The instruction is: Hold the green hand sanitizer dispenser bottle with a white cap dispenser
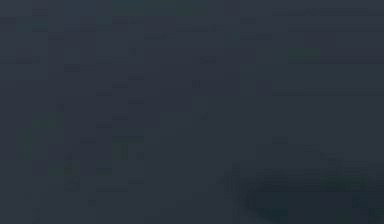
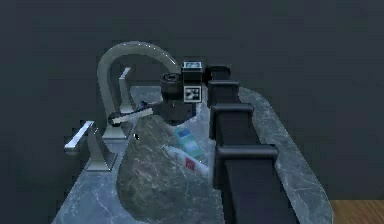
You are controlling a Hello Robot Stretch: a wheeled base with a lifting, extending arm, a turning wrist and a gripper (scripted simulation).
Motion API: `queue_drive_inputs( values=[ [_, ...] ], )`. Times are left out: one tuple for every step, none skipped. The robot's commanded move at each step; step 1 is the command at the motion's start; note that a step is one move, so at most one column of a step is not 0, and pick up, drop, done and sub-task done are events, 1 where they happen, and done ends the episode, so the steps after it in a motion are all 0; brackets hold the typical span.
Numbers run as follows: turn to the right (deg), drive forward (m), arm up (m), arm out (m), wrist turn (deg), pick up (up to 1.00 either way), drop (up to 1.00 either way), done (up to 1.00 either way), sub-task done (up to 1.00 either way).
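1. The dark square arm (image 2: 235, 140) runs up the middle of the frame, out over the grey marbled sink basin (image 2: 150, 185). It looks set to reach low into the bowl.
2. The gripper (image 2: 165, 100) sits left of the white marker squares (image 2: 190, 94), under the curved grey metal faucet (image 2: 130, 50). I cannot tell how its fingers are set or whether it holds anything, because clutter lies behind it.
3. A white tube with red and blue marks (image 2: 188, 158) lies mid-basin.
4. The green hand sanitizer bottle may be the small shape just above that tube, but it is too small to tell.
5. In the forward view, a dark flat surface (image 1: 190, 100) sits close, so the robot is probably parked tight.
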Motion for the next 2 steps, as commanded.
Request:
queue_drive_inputs(
  values=[
    [0.0,0.00,0.00,0.00,45.0,0.00,0.00,0.00,0.00],
    [0.0,0.00,0.00,0.00,6.0,0.00,0.00,0.00,0.00]
  ],
)
